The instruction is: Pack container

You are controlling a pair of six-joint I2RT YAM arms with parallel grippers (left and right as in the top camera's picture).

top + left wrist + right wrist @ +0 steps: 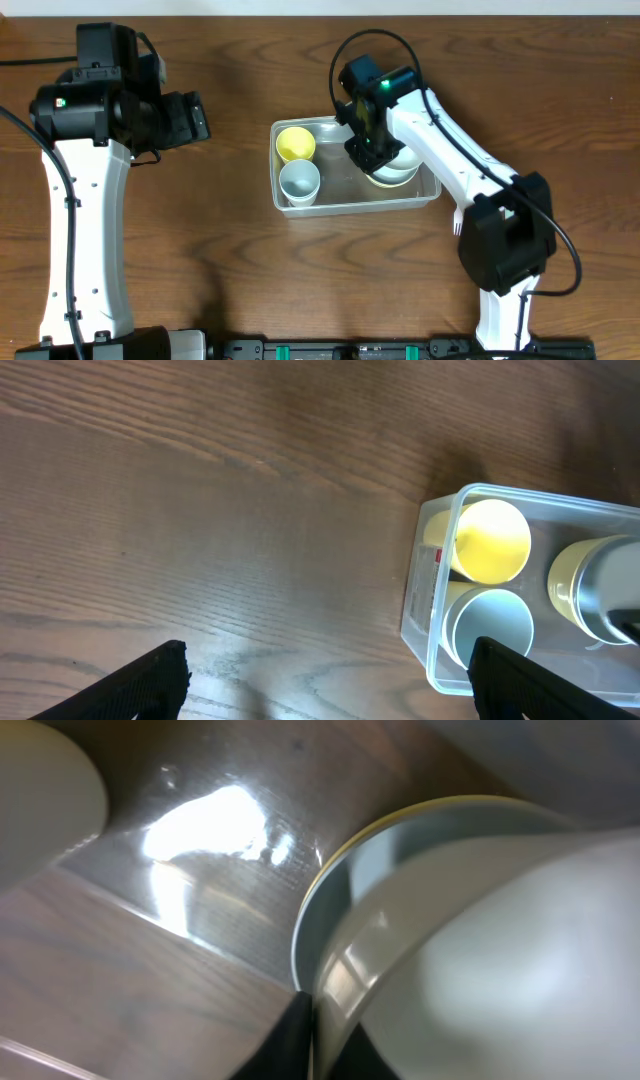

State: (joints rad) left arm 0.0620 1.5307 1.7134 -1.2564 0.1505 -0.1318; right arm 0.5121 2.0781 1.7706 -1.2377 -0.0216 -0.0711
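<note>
The clear container (355,207) sits at the table's middle. It holds a yellow cup (295,143), a pale blue cup (299,181) and, at its right end, a white bowl (403,164) nested in a yellow-rimmed bowl (385,181). My right gripper (368,150) reaches down into the tub. In the right wrist view the right gripper (325,1040) has its two dark fingers pinched on either side of the white bowl's (500,950) wall, above the yellow-rimmed bowl (370,850). My left gripper (190,118) hovers wide open and empty left of the container (425,610).
Wooden table surrounds the tub. The left wrist view shows the yellow cup (490,540) and the pale blue cup (490,625) side by side at the tub's near end. A pale cup wall (40,800) stands close on the left of the right wrist view.
</note>
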